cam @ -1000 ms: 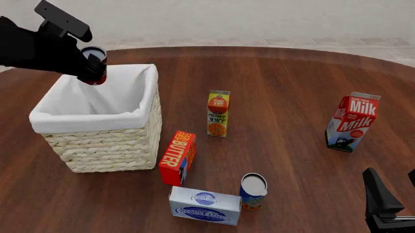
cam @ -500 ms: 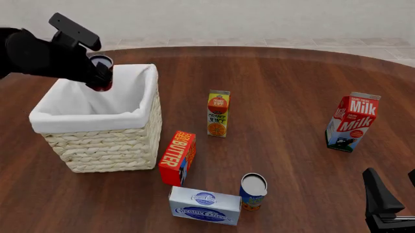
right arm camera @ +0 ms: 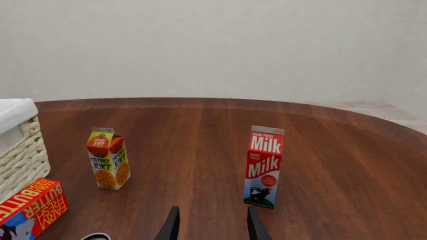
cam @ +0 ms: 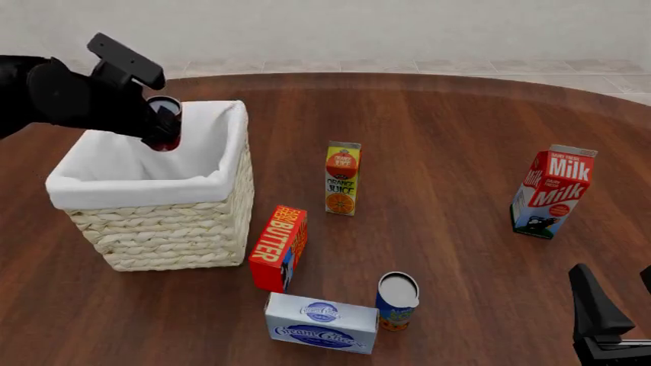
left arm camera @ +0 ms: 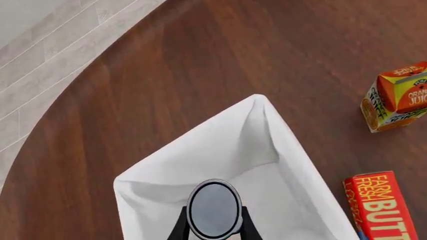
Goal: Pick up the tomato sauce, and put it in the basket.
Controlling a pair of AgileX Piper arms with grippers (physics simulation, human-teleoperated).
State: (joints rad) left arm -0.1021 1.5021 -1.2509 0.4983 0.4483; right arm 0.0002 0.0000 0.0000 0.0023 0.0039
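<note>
Left end effector (cam: 161, 126): closed around the tomato sauce (cam: 164, 122), one finger on each side of the can; positioned over the rear part of the basket (cam: 163, 229) opening.
Tomato sauce: held above the white cloth lining, clear of the basket floor; in the left wrist view the pale round top (left arm camera: 214, 208) faces the camera between the two fingers (left arm camera: 179, 230).
Basket: cream wicker, square, standing on the left part of the tabletop (cam: 437, 152); lining folded over the rim.
Right end effector (right arm camera: 210, 225): fingers parted with a gap between them, nothing held; low at the near right edge of the front view, well apart from the basket.
Butter box (cam: 277, 248): lying flat, just beside the basket's right near corner.
Orange juice carton (cam: 343, 178): upright, right of the basket, behind the butter box.
Milk carton (cam: 553, 191): upright, far right of the tabletop.
Blue-labelled can (cam: 397, 301): upright, near edge, just right of the cream cheese box (cam: 320, 322).
Cream cheese box: lying flat, in front of the butter box.
</note>
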